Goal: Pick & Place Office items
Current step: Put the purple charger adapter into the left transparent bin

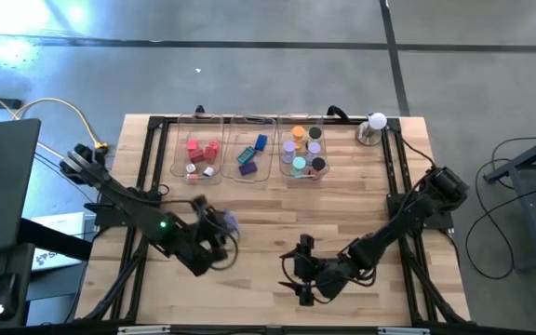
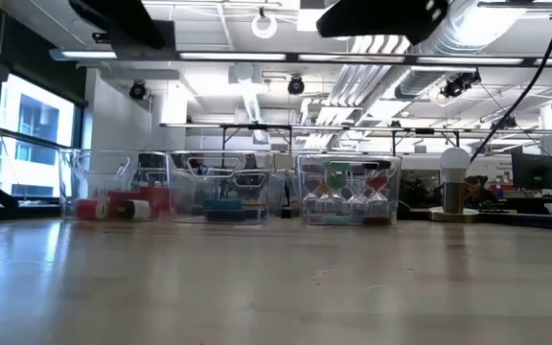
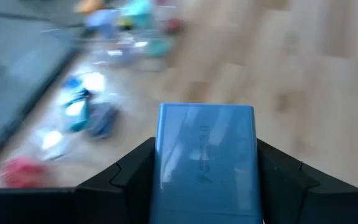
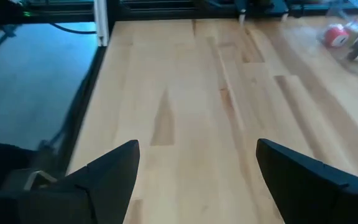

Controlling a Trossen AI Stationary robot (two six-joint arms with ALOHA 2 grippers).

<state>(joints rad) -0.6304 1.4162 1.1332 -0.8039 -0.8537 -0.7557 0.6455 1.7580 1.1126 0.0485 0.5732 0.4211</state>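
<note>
My left gripper (image 1: 220, 226) is over the table's left-middle, south of the trays, shut on a blue rectangular block (image 3: 207, 155). My right gripper (image 1: 302, 272) waits open near the table's near edge at the middle, and its wrist view shows only bare wood between the fingers (image 4: 197, 168). The other office items lie in three clear trays along the far side. Red and pink pieces are in the left tray (image 1: 198, 149). Blue and purple blocks are in the middle tray (image 1: 251, 154). Orange, teal, purple and black discs are in the right tray (image 1: 303, 154). My left gripper pinches the blue block by its two long side faces (image 3: 166, 168), one dark finger (image 3: 129, 174) on either side. The block's broad face (image 3: 207, 137) faces the wrist camera and stands out past the fingertips. Nothing of it shows at table height in the low view, so it is lifted clear.
A white ball on a metal base (image 1: 376, 124) stands at the far right corner, beside the right tray. A black frame rail (image 1: 398, 186) runs along the table's sides. Bare wood (image 1: 277, 214) lies between the trays and both grippers.
</note>
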